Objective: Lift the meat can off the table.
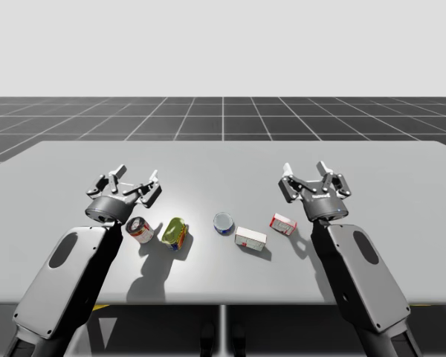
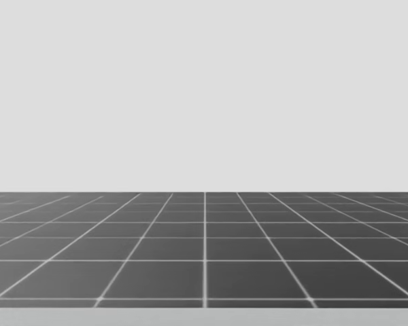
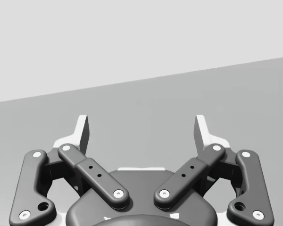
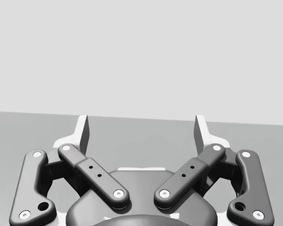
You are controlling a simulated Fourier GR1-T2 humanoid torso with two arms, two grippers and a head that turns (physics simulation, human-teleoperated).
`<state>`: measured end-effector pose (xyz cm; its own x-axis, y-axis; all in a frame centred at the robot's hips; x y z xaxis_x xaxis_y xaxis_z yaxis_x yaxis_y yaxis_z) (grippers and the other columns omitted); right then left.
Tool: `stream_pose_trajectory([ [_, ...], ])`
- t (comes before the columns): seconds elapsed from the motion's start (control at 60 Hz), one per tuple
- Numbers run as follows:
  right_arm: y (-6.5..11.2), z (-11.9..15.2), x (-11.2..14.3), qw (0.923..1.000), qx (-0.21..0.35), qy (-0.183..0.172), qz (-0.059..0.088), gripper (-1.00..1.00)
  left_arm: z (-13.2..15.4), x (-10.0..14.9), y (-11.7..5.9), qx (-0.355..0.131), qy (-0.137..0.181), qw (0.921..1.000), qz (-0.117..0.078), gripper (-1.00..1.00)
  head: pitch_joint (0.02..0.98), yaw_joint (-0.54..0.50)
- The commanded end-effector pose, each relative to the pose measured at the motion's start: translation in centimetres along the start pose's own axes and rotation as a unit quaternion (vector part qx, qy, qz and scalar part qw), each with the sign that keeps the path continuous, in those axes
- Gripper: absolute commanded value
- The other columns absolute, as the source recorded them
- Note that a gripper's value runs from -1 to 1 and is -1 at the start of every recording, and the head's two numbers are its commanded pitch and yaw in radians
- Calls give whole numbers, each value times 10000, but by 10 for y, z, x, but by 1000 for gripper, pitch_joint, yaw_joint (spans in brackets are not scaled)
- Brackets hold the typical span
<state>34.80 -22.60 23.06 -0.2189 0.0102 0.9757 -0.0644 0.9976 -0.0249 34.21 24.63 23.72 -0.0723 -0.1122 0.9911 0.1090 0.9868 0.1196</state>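
Observation:
A yellow-green can (image 1: pixel 175 233) with a blue and red side stands upright on the grey table (image 1: pixel 223 160), left of the middle; it looks like the meat can. My left gripper (image 1: pixel 136 178) hovers open behind and to the left of it, apart from it. My right gripper (image 1: pixel 306 172) is open over the table's right half, far from that can. In the left wrist view the gripper (image 3: pixel 141 129) has only bare table between its fingers. The right wrist view shows the same for the other gripper (image 4: pixel 141 129).
A red and white can (image 1: pixel 140 230) stands just left of the yellow-green can, under my left wrist. A low blue round can (image 1: pixel 223 222), a white box (image 1: pixel 250 239) and a small red and white box (image 1: pixel 283 224) lie towards the right.

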Motion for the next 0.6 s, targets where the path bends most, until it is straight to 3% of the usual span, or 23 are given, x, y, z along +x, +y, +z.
stream_pose_trajectory([
  [0.017,-1,1,1,9996,-170,2,-224,-1000,0,-1,0,10,-15,10000,-54,-1000,52,2],
  [0.067,-1,1,2,9996,-19,52,-266,-1000,0,-1,0,12,-30,10000,-71,-1000,55,3],
  [0.083,-1,0,3,9989,37,119,-452,-1000,0,-1,0,11,-32,10000,-72,-1000,60,4],
  [0.1,-1,0,4,9988,14,123,-475,-1000,0,-1,0,12,-33,10000,-74,-1000,62,5],
  [0.233,-3,0,4,9990,101,231,-382,-1000,0,-1,-1,11,-38,10000,-91,-1000,104,8],
  [0.6,-3,-2,3,9996,-52,209,-163,-1000,-1,-2,-1,-2,-30,9999,-139,-1000,442,17],
])
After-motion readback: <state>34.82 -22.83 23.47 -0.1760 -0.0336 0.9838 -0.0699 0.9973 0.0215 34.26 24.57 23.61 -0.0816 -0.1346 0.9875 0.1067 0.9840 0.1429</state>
